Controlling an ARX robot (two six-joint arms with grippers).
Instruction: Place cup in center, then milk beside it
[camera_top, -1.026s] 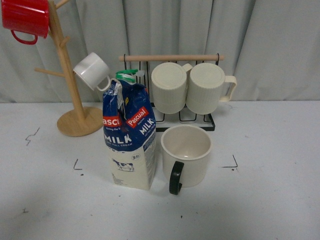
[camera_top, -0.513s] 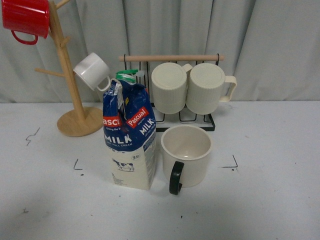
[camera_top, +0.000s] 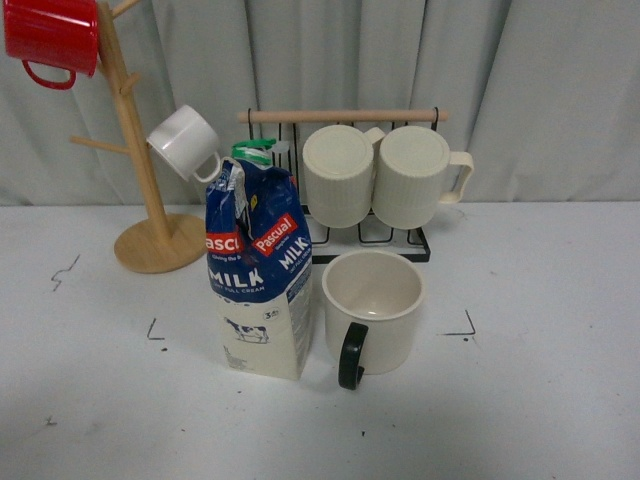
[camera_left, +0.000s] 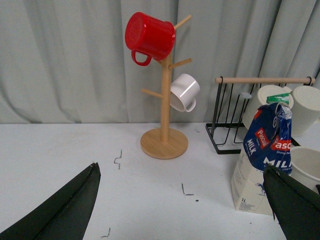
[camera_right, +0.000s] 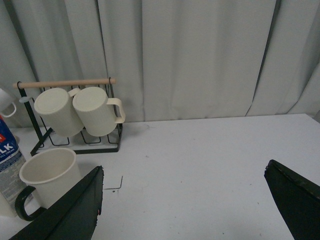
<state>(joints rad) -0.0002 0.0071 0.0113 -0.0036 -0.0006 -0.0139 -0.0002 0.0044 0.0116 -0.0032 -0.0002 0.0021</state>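
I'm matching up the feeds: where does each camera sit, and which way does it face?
Front view: on the robot's body, facing the milk and the cup before the curtain; no arm shows.
Left wrist view: on the left arm, toward the mug tree; the open left claw frames it.
Right wrist view: on the right arm, toward the rack; the open right claw shows.
All three share the milk and cup.

Even, diffuse lighting — soft, faint shadows under the milk (camera_top: 258, 290) and cup (camera_top: 372, 312); slight overall softness, no glare.
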